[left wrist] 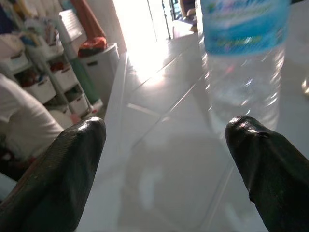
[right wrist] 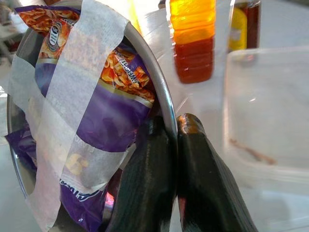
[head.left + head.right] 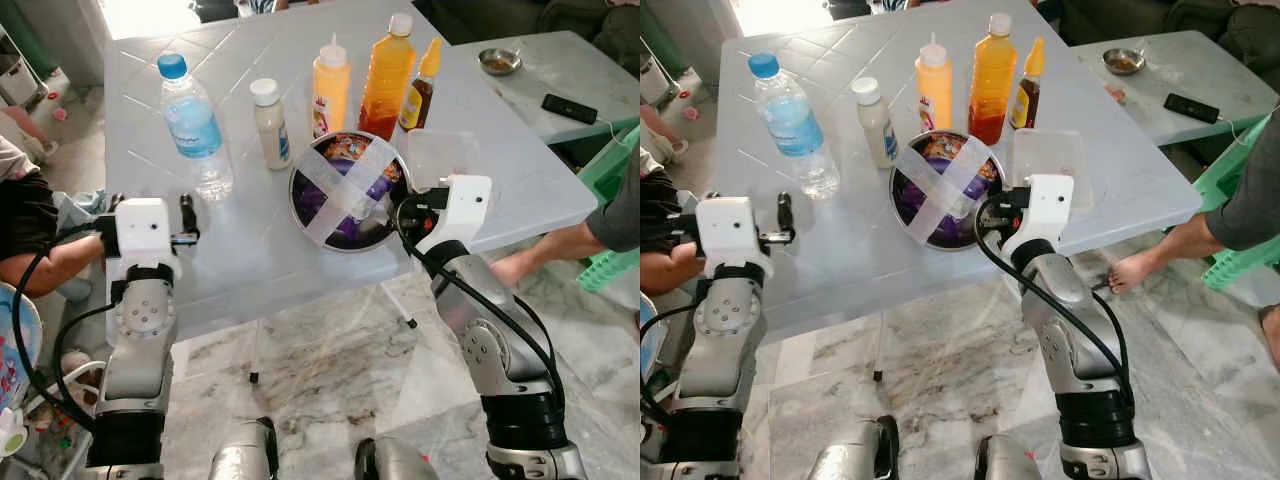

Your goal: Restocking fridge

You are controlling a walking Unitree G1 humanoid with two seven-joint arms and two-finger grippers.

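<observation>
We see steel bowl (image 3: 349, 190) held up over white table (image 3: 250, 260), holding purple snack bags under crossed tape; print unreadable. Right gripper (image 2: 175, 126) pinches bowl rim. Left gripper (image 1: 164, 137) spread apart before blue-labelled water bottle (image 3: 195, 125).

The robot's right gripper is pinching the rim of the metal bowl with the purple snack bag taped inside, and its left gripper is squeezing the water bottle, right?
Not quite. The left gripper is open and short of the water bottle; the left wrist view shows its fingers apart. The right gripper does pinch the metal bowl holding the taped purple snack bag.
</observation>
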